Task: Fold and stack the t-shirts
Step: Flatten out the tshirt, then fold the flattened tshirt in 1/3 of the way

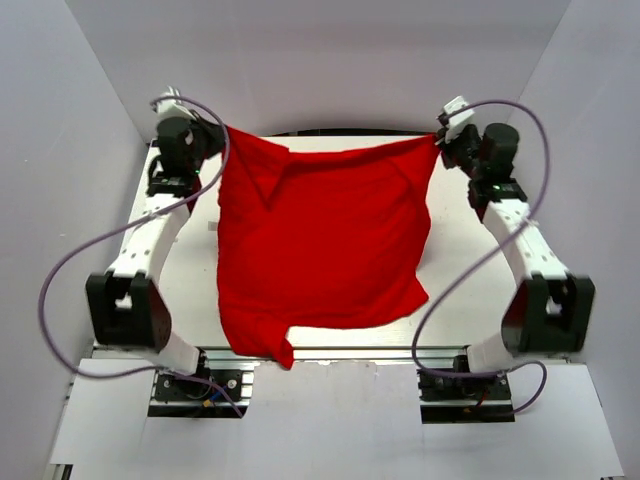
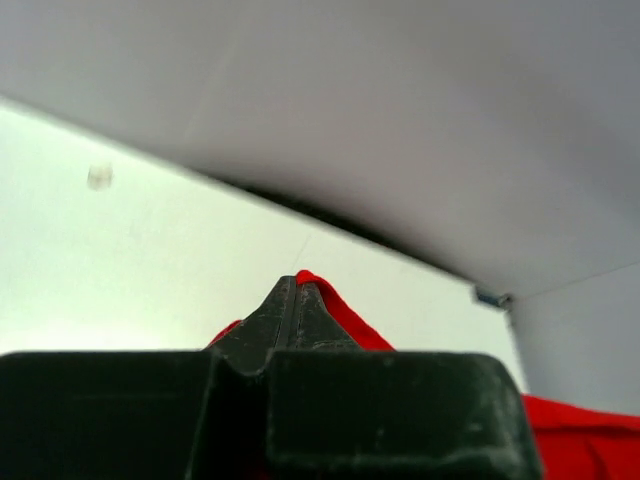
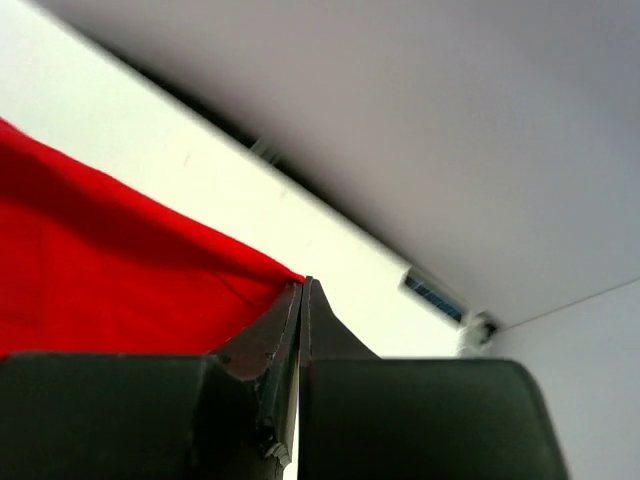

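The red t-shirt (image 1: 320,245) is stretched out between both arms, its far edge held up at the back of the table and its lower part trailing down toward the near edge. My left gripper (image 1: 222,130) is shut on the shirt's far left corner; in the left wrist view (image 2: 295,283) red cloth (image 2: 345,315) pokes out past the closed fingertips. My right gripper (image 1: 440,140) is shut on the far right corner; in the right wrist view (image 3: 304,285) the cloth (image 3: 110,260) runs taut to the left from the closed tips.
The white table (image 1: 460,290) is boxed in by grey walls on the left, right and back. A dark gap runs along the back edge (image 1: 340,131). The arm bases and cables sit at the near edge (image 1: 200,385).
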